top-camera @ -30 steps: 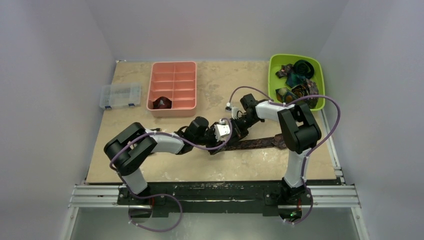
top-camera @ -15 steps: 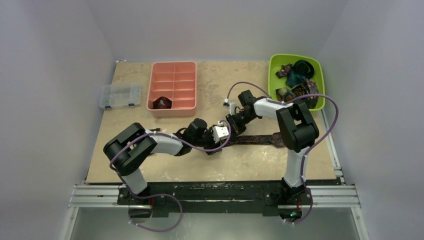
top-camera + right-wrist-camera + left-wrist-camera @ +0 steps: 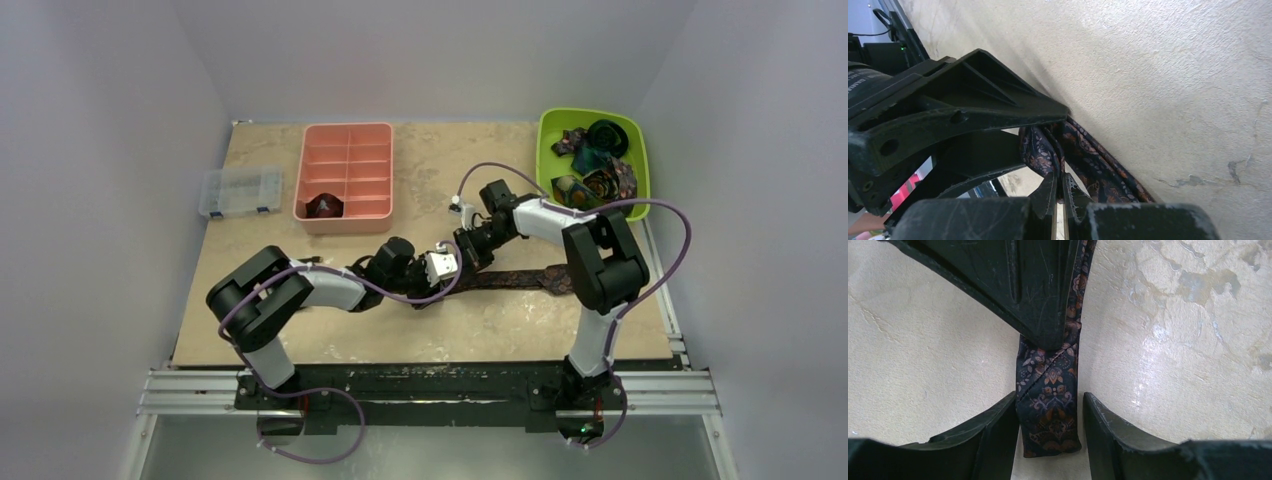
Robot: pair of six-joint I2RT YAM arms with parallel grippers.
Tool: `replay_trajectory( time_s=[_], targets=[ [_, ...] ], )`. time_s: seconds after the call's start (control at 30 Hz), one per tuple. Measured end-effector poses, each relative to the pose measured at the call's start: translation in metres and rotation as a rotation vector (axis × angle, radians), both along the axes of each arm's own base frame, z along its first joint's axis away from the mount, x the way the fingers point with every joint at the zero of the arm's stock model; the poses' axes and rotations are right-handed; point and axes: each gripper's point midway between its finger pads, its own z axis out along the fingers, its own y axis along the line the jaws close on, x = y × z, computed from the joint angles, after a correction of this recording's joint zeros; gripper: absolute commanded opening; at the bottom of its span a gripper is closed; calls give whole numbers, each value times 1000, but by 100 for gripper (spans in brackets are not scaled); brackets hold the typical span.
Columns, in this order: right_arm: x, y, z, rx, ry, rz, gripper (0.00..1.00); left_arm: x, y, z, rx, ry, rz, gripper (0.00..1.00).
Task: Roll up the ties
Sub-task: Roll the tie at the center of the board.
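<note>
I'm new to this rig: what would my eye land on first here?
In the middle of the table a dark patterned tie lies stretched out. The right gripper is shut on it, and the jaws of the left gripper stand open either side of its end. At the far right a green tub holds a heap of ties, and a pink tray toward the far left holds one rolled tie.

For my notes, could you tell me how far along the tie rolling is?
Done: one rolled tie in the pink tray. In hand: the right tool pinches the flat tie at its fold; the left tool straddles it. Left: rolling it, then ties in the green bin.
</note>
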Motion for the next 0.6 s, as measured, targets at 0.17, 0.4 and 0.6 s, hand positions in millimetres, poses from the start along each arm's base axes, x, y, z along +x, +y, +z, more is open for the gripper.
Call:
replay_trajectory(
  time_s=[0.17,0.4,0.6],
  targets=[
    [-1,1,-12,-3,32,-2,0,0,1,1,2,-5,-2,52],
    [-3,0,-30,-15,69,-1,0,-6,32,1,-10,26,45,61],
    [-3,1,-30,-9,69,-4,0,-11,40,1,-21,40,44,55]
  ],
)
